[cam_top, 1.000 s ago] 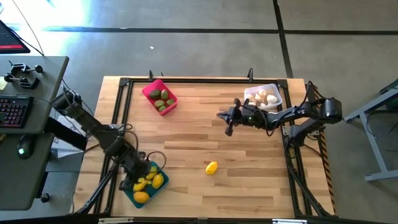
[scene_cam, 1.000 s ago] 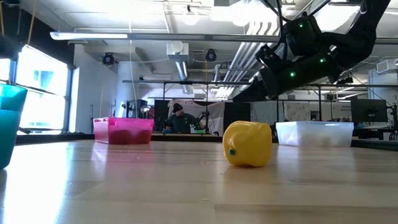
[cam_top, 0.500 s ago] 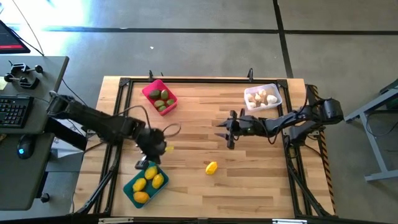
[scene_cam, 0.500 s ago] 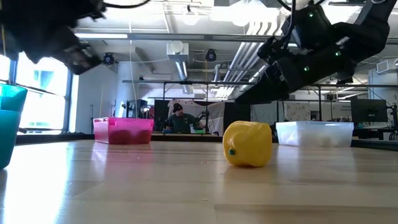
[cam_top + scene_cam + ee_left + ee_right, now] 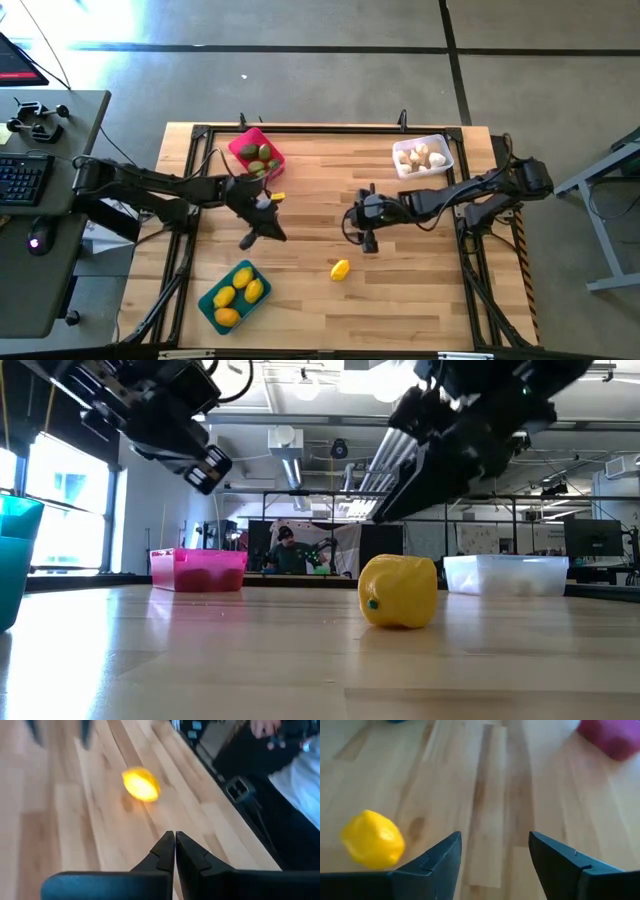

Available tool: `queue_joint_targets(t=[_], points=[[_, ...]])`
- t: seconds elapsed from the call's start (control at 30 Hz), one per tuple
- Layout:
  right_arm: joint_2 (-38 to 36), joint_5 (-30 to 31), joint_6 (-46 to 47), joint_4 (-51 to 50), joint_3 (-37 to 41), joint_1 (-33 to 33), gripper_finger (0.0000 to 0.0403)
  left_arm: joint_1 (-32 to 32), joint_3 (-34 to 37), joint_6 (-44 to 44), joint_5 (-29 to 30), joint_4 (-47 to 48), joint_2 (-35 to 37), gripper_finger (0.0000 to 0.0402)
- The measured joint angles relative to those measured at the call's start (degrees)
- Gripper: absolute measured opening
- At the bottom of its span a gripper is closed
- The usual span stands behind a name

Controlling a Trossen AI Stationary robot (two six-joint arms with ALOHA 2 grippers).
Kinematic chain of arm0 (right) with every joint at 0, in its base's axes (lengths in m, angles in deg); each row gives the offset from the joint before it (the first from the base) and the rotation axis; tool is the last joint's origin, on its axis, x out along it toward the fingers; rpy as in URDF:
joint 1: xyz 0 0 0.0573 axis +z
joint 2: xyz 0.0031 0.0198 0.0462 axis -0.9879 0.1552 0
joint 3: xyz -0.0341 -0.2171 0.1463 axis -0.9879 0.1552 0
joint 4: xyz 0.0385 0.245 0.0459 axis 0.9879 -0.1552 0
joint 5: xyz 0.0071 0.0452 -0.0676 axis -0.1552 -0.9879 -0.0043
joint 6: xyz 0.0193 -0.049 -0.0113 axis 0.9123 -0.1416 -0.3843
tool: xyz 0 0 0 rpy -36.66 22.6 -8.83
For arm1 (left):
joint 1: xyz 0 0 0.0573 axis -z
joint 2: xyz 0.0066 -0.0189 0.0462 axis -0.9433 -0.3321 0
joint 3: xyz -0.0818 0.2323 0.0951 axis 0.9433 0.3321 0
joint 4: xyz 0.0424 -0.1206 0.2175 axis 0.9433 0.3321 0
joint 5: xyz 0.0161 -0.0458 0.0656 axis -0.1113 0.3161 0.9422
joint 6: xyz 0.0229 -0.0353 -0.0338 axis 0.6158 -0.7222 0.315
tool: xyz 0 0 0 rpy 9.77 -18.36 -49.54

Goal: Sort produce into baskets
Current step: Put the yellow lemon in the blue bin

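High view, change: left gripper (image 5: 262,222) is now sitting mid-table, away from the teal basket (image 5: 232,298) at lower left where it was a second ago, fingers together and empty; right gripper (image 5: 364,226) is dropping from near the white basket (image 5: 424,157) toward the lone lemon (image 5: 340,269) below centre, jaws spreading apart.
High view, meaning: one lemon is waiting loose; the right arm is probably lining up for it, though it belongs with the lemons in teal.
Low view, shapes: lemon (image 5: 398,592) is sitting centre, waxy, dimpled, oval; pink basket (image 5: 198,569) is showing left, translucent white basket (image 5: 505,574) right, both thin plastic.
Left wrist view: lemon (image 5: 141,784) is glowing ahead on planked wood; fingers (image 5: 164,851) are pressing shut.
Right wrist view: lemon (image 5: 372,840) is lying at lower left, off the jaw gap; fingers (image 5: 443,858) are standing wide.
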Motion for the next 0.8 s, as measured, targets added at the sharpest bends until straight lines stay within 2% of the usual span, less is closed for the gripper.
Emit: queue_joint_targets(t=[0.2, 0.4, 0.5, 0.67, 0.7, 0.73, 0.8], points=[[0.0, -1.3, 0.7, -9.7, -5.5, 1.4, 0.0223, -2.4, 2.9, -0.3, 0.2, -10.2, 0.0, 0.0000], [0.0, -1.4, 3.5, -12.5, -9.6, 1.4, 0.0209, -3.8, 3.2, 2.0, 2.5, -14.2, 0.0, 0.0000], [0.0, -1.9, 1.8, -14.9, -11.3, 1.5, 0.0167, -3.8, 3.2, 2.7, 3.8, -16.4, 0.0, 0.0000], [0.0, -3.9, 0.9, -18.9, -13.1, 1.6, 0.0034, -3.8, 3.2, 3.1, 3.8, -16.8, 0.0, 0.0000], [0.0, -4.0, 0.2, -19.3, -13.1, 1.8, 0.0017, -3.8, 3.2, 3.1, 3.8, -16.7, 0.0, 0.0000], [0.0, -4.0, -0.3, -19.7, -13.1, 2.0, 0.0012, -3.8, 3.2, 3.1, 3.8, -16.7, 0.0, 0.0000], [0.1, -3.9, -0.9, -19.9, -13.1, 2.3, 0.0031, -3.8, 3.2, 3.1, 3.8, -16.8, 0.0, 0.0000]])
